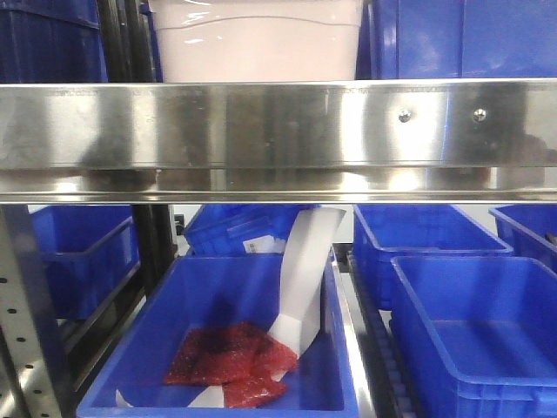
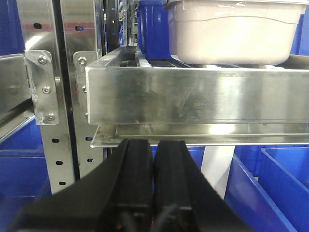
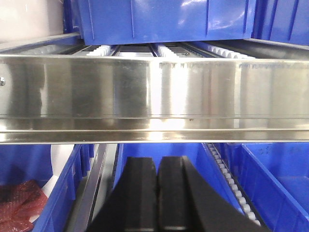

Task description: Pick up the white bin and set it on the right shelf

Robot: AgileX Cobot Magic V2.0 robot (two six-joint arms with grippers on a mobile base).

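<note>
We are seeing the white bin sitting on the upper shelf above its steel beam, our left pincer and right pincer hanging below it, both pressed closed and gripping nothing

Pinkish-white bin, blue crates

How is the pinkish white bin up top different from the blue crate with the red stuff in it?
The white bin is pale; the blue crate is bright blue. The bin sits on the steel shelf; the crate sits below it. The crate holds a red bag. Both are plastic tubs.
</note>
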